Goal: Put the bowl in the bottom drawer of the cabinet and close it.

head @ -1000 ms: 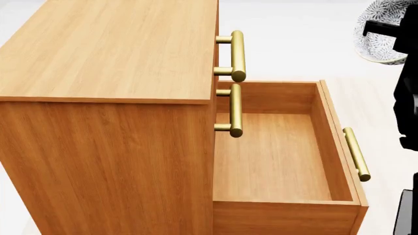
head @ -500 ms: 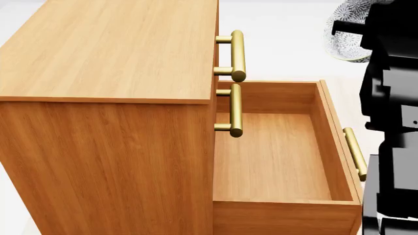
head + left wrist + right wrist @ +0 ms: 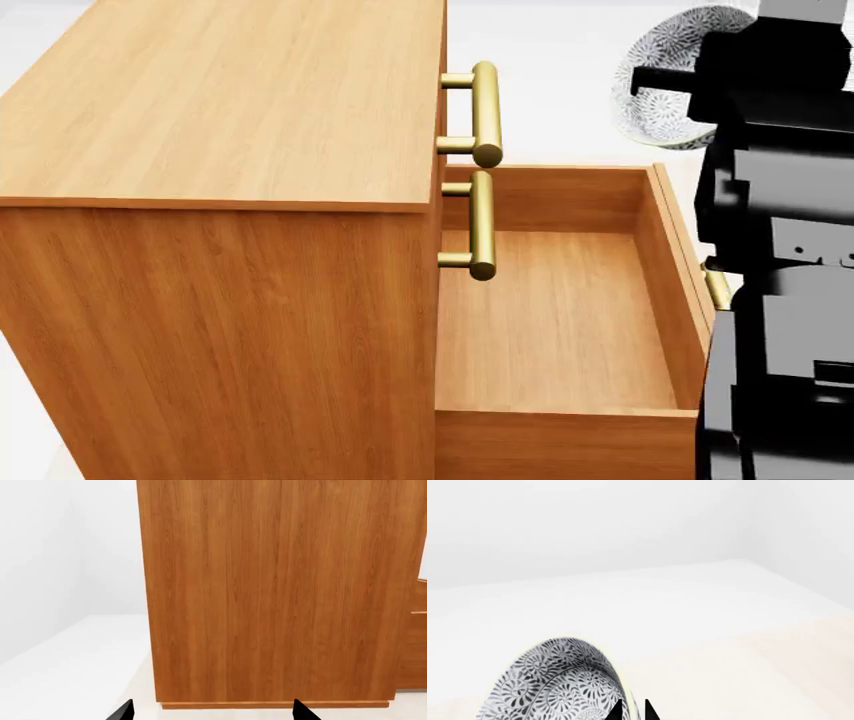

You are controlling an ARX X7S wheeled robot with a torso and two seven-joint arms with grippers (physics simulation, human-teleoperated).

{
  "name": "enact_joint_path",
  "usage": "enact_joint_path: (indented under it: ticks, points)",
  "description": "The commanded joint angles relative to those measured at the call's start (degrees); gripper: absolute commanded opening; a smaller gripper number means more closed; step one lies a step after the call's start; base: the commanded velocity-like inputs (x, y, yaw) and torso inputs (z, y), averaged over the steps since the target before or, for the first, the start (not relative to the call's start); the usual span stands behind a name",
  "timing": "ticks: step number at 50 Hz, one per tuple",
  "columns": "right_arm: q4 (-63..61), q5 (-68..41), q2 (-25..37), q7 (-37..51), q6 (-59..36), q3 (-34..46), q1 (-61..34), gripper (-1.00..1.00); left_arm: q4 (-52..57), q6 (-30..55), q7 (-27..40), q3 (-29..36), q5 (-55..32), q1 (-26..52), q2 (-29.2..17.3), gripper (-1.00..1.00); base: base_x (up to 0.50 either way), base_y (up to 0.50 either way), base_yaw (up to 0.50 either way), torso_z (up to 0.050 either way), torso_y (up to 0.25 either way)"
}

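Cabinet (image 3: 214,250): orange-brown wood grain, all faces.
Bottom drawer (image 3: 561,320): same orange-brown wood, inside and out.
Bar handles (image 3: 483,112): brass yellow.
Bowl (image 3: 557,685): white, dense grey-blue swirling floral pattern, inside and outside.
Right gripper (image 3: 631,711): black.
Floor (image 3: 747,660): pale cream to white.
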State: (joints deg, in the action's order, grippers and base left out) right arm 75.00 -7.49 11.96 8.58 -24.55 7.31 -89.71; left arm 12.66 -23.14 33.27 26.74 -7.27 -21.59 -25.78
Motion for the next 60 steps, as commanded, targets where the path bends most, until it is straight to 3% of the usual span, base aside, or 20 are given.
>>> enact_joint_path:
  ticks: [1,60]
  points:
    - [0.0,3.4,-1.0,-2.2,-0.3,-2.4,0.0,-1.0,0.3,0.3,0.2,0.1,-0.1,0.0,-0.2,1.0,0.0,0.0,0.0,0.0,0.01]
    - [0.0,7.5,-3.1,-7.3,1.2,-3.5,6.4,-1.0,0.5,0.1,0.9,0.4,-0.4,0.1,-0.6,1.0,0.0,0.0,0.0,0.0,0.0]
